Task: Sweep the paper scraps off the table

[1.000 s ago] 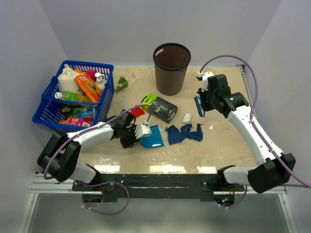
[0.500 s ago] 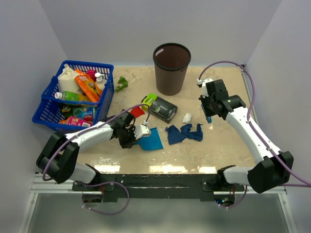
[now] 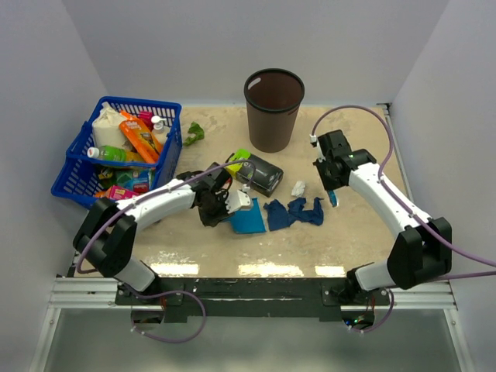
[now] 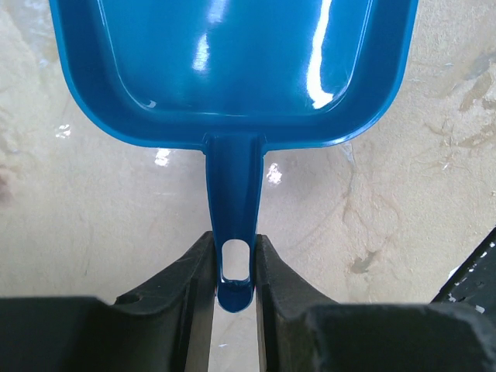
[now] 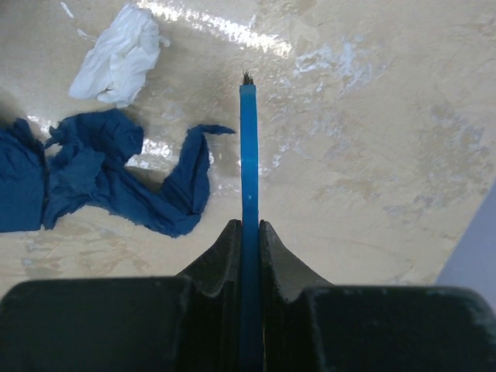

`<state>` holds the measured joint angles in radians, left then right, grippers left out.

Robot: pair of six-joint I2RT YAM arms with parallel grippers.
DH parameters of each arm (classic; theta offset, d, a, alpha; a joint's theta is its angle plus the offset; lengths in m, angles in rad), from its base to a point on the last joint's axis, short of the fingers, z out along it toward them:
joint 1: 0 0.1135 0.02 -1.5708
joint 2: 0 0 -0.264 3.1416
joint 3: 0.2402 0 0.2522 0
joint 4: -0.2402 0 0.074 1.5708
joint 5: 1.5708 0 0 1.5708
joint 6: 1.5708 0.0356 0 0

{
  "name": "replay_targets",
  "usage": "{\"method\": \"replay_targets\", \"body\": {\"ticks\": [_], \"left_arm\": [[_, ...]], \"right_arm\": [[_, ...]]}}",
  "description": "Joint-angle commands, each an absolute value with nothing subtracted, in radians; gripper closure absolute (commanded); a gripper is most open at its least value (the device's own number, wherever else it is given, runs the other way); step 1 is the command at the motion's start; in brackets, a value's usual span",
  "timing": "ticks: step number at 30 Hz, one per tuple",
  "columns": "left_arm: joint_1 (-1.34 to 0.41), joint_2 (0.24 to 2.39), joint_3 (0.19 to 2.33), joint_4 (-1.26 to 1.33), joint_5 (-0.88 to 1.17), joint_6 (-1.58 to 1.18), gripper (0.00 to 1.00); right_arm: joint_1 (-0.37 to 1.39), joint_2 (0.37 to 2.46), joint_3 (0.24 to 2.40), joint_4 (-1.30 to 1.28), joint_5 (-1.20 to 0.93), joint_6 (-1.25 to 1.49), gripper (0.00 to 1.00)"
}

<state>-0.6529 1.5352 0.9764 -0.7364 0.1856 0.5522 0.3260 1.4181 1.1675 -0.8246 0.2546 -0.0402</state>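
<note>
Blue plastic dustpan (image 4: 232, 70), empty, pinched by L gripper (image 4: 234, 252); R gripper (image 5: 248, 232) clamps thin blue brush (image 5: 248, 147). Crumpled paper scraps (image 5: 93, 180) unswept.

R tool (image 5: 248, 227) grips blue brush (image 5: 247, 139).

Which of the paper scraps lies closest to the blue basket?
The green scrap, right beside the basket at its far corner; the white scrap and the dark blue scrap lie mid-table.
</note>
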Motion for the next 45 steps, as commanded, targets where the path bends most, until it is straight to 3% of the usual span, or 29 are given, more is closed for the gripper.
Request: {"method": "replay_targets", "body": {"ticks": [1, 13, 31, 45], "left_arm": [[-0.687, 1.588, 1.057, -0.802, 0.146, 0.531, 1.0], [-0.787, 1.715, 1.175, -0.767, 0.152, 0.473, 1.0], [-0.87, 1.89, 1.367, -0.752, 0.175, 0.437, 1.0], [-0.85, 1.798, 1.232, -0.692, 0.167, 0.407, 1.0]], "right_arm": [[0.324, 1.419, 1.141, -0.821, 0.201, 0.052, 1.0], [0.333, 1.456, 1.114, -0.775, -0.031, 0.166, 1.0], [0.353, 1.341, 1.098, -0.755, -0.301, 0.186, 1.0], [0.351, 1.353, 1.302, -0.79, -0.097, 0.006, 1.0]]}}
